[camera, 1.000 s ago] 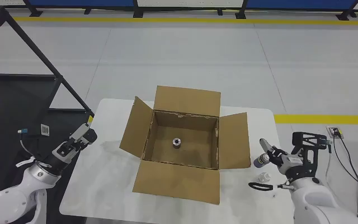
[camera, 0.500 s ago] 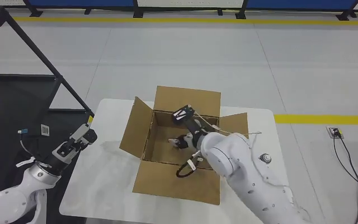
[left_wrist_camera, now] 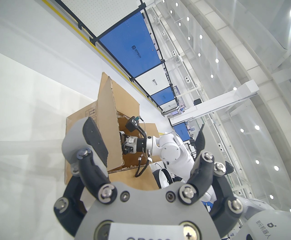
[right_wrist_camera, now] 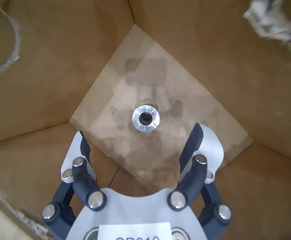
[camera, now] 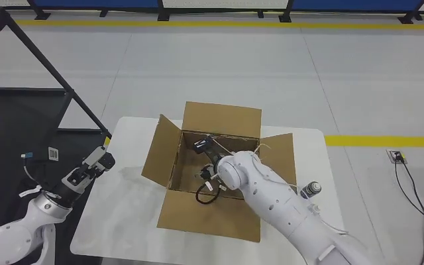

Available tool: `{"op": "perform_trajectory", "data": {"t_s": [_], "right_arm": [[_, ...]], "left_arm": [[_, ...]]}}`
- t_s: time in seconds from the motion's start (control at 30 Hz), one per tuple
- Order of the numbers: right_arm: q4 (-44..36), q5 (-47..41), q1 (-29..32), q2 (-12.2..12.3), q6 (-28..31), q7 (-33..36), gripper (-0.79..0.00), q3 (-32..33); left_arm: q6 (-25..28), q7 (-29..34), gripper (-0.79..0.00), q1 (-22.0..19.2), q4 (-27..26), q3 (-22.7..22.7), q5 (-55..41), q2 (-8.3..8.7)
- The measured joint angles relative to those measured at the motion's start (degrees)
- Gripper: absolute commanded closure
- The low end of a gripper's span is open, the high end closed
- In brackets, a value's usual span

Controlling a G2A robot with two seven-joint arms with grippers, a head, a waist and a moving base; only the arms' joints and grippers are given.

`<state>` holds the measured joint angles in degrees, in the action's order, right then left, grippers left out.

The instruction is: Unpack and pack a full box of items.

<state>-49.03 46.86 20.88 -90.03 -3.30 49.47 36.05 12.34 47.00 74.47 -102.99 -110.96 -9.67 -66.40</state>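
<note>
Looking down from the top view, the cardboard box (camera: 185,215) sits open on the white table (camera: 126,218), all four flaps splayed outward. The right gripper (camera: 206,173) is down inside it, near the middle of the floor. A small dark-topped container (camera: 311,189) stands on the table just beside the box's right flap. The left gripper (camera: 99,161) hangs over the table's left edge, well apart from the box.

From the left wrist view, the left gripper (left_wrist_camera: 145,127) has its fingers spread wide with nothing between them. Beyond it is the box (left_wrist_camera: 106,118), with the right gripper (left_wrist_camera: 126,147) inside the opening.

From the right wrist view, the right gripper (right_wrist_camera: 138,136) is wide apart and empty above the brown floor. The metal part (right_wrist_camera: 146,118) stands on that floor just beyond the fingertips, untouched. It is small, round and silvery, with a dark centre hole and thin glints radiating across its bright face. Crumpled pale wrapping (right_wrist_camera: 268,20) lies against a box wall.
</note>
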Motion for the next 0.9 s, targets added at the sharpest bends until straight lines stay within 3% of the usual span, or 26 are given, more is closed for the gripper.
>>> {"op": "perform_trajectory", "data": {"t_s": [0.13, 0.23, 0.4, 0.43, 0.47, 0.53, 0.7, 0.9], "right_arm": [[6.71, -1.47, -1.74, -2.17, 0.89, -3.3, -0.785, -1.23], [10.81, -2.37, -2.76, -3.59, 1.68, -5.22, -0.674, -1.85], [16.45, -3.12, -3.83, -5.72, 2.94, -7.95, -0.603, -2.8], [17.67, -3.34, -4.04, -6.22, 3.25, -8.4, -0.554, -2.97], [18.54, -3.51, -4.18, -6.6, 3.49, -8.7, -0.425, -3.08], [20.46, -3.78, -4.51, -7.42, 4.0, -9.24, -0.339, -3.34], [24.06, -4.45, -5.38, -8.99, 5.18, -10.4, -0.003, -3.48], [25.39, -6.21, -6.69, -9.77, 8.0, -12.66, 0.0, -2.11]], "left_arm": [[0.0, 0.0, -0.785, 0.0, 0.0, 0.0, 0.0, 0.0], [0.0, 0.0, -0.785, 0.0, 0.0, 0.0, 0.0, 0.0], [0.0, 0.0, -0.785, 0.0, 0.0, 0.0, 0.0, 0.0], [0.0, 0.0, -0.785, 0.0, 0.0, 0.0, 0.0, 0.0], [0.0, 0.0, -0.785, 0.0, 0.0, 0.0, 0.0, 0.0], [0.0, 0.0, -0.785, 0.0, 0.0, 0.0, 0.0, 0.0], [0.0, 0.0, -0.785, 0.0, 0.0, 0.0, 0.0, 0.0], [0.0, 0.0, -0.785, 0.0, 0.0, 0.0, 0.0, 0.0]]}}
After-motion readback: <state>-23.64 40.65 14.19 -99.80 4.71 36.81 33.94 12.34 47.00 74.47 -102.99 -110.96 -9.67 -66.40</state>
